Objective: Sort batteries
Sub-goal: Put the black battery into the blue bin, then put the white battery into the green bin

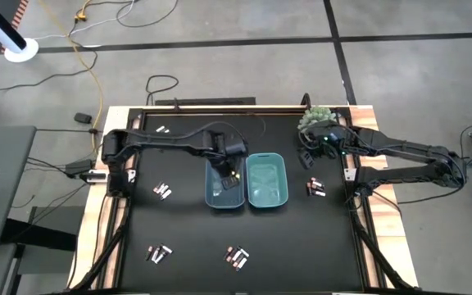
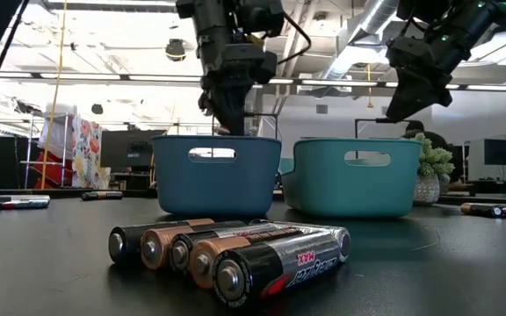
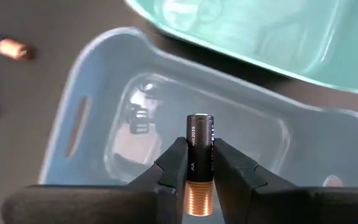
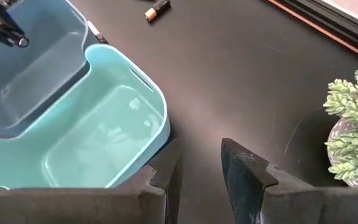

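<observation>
From above, the left gripper [image 1: 231, 170] hangs over the blue bin [image 1: 224, 187], which sits touching the teal bin [image 1: 267, 180] on the black tabletop [image 1: 187, 221]; small clusters of batteries [image 1: 237, 258] lie scattered around them, and the right gripper [image 1: 308, 154] hovers near a small potted plant [image 1: 315, 118]. At tabletop level, a row of five AA batteries [image 2: 235, 250] lies in front of both bins. Past the left wrist, the fingers [image 3: 173, 163] are clamped on an AA battery [image 3: 199, 163], black with a copper end, held above the blue bin's interior. Past the right wrist, the fingers [image 4: 244, 165] stand parted and grasp nothing, above bare tabletop beside the teal bin.
</observation>
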Controlling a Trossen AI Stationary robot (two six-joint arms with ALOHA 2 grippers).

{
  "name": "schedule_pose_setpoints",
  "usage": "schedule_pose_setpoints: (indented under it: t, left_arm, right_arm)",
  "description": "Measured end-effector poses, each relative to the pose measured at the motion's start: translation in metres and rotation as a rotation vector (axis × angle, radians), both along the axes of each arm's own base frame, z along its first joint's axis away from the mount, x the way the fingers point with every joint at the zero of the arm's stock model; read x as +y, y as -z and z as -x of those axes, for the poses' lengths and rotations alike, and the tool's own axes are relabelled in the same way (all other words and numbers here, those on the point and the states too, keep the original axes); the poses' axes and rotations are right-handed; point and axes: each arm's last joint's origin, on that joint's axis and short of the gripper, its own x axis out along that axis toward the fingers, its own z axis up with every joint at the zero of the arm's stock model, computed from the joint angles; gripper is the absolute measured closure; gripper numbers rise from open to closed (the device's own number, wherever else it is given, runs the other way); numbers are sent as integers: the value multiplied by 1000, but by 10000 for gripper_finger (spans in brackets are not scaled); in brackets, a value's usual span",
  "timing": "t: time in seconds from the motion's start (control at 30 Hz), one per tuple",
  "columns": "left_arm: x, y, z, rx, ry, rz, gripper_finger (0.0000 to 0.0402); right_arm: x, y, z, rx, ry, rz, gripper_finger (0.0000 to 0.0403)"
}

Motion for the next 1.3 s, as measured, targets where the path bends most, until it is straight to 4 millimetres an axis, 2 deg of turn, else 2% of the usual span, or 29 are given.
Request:
schedule_pose_setpoints:
  t: [0.1,0.23,0.43,0.6,0.83,1.0,1.17,1.3]
  left_arm:
    - [-1,6,-3,10,-18,8,322]
    - [3,8,-4,4,-71,22,289]
    - [3,7,-4,-1,-61,19,242]
    - [10,5,-3,-2,-64,14,229]
    - [41,-26,-1,-49,-78,-28,232]
    - [71,-43,5,-31,-106,-196,232]
    - [92,-46,13,26,-79,-317,232]
    - [107,-44,21,62,-135,-311,232]
  right_arm:
    - [1,1,0,8,-9,-2,275]
    - [2,1,0,14,-15,-2,275]
    - [2,1,1,23,-15,-5,275]
    - [2,2,1,26,-15,-7,275]
    - [2,2,1,25,-14,-7,275]
    - [2,2,1,14,10,-26,275]
    - [2,2,1,-1,43,-51,275]
    - [2,1,1,-12,68,-70,275]
